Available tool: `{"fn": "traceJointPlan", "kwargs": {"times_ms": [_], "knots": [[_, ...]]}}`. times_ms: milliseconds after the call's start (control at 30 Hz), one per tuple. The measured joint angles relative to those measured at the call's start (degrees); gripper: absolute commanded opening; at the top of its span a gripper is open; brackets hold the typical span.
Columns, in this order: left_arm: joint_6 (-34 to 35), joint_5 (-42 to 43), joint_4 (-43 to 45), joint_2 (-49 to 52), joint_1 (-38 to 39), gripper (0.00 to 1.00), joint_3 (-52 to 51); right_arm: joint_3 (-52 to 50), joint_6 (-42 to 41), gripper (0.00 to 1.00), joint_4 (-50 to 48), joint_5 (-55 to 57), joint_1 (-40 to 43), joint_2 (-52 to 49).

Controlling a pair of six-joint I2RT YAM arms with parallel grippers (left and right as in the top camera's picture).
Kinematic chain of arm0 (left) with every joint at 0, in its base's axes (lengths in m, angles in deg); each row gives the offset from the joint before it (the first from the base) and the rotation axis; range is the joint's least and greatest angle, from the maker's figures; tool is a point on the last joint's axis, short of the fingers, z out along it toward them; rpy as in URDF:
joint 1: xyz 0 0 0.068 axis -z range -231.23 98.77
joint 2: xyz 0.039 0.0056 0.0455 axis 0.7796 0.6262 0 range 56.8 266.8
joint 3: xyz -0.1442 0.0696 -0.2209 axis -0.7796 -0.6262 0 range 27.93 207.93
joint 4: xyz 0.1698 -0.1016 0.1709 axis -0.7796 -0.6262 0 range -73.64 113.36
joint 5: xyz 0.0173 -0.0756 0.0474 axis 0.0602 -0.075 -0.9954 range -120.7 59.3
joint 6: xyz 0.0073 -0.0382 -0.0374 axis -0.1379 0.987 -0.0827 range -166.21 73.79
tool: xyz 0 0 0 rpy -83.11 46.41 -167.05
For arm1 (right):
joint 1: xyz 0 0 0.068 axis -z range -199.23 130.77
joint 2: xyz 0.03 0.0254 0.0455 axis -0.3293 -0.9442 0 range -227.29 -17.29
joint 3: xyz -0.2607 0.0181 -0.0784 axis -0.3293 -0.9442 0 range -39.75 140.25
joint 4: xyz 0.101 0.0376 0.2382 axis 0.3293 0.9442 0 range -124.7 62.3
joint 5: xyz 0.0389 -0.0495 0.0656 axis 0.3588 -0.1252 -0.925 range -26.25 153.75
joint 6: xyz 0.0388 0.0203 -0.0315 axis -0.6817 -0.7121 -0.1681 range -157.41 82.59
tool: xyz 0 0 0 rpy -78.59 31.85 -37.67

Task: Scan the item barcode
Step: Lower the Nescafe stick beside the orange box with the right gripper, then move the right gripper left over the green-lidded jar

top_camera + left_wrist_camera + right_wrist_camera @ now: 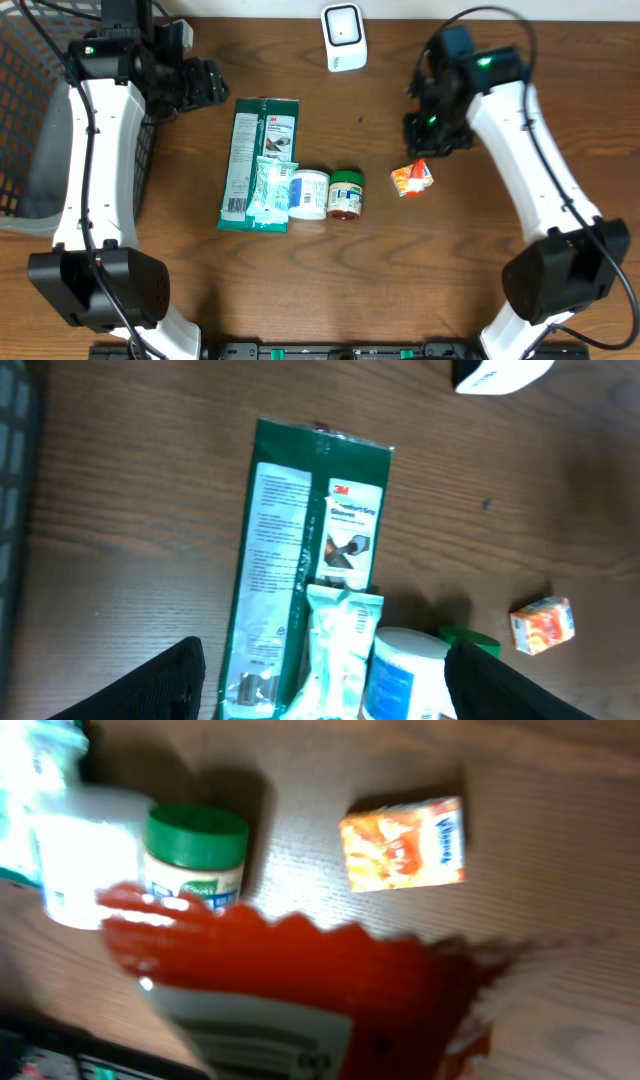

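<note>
Jaws differ: right jaws pinch one red packet (300,970), left jaws open.

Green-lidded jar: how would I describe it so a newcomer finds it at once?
In the overhead view, on the table, find the long green package near the middle; a row of items runs right from its lower end. The green-lidded jar ends that row, right beside the white tub. It alone has a green lid.
</note>
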Motion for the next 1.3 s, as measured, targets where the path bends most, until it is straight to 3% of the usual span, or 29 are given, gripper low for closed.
{"fn": "traceJointPlan", "kwargs": {"times_ms": [67, 100, 133, 233, 1000, 1300], "knots": [[0.0, -0.61, -0.07, 0.0, 0.0, 0.77, 0.0, -2.75, 0.09, 0.09, -2.05, 0.52, -2.1, 0.0], [0.0, -0.81, -0.09, 0.0, 0.0, 0.77, 0.0, -3.93, 0.07, 0.22, -2.93, 0.76, -2.99, 0.0], [0.0, -0.98, -0.09, 0.0, 0.0, 0.77, 0.0, -5.2, -0.28, 0.5, -3.96, 1.09, -4.02, 0.0], [0.0, -1.62, -0.11, 0.0, 0.0, 0.77, 0.0, -8.04, -0.37, 0.98, -6.1, 1.99, -5.77, 0.0], [-0.02, -1.9, -1.77, 0.0, 0.0, 0.77, 0.0, -12.68, -0.35, 0.99, -9.84, 4.42, -5.57, 0.0], [0.0, -2.19, -1.55, -0.04, 0.0, 0.78, 0.0, -3.23, 0.63, 0.99, -4.42, 4.55, 2.58, 0.02]]}}
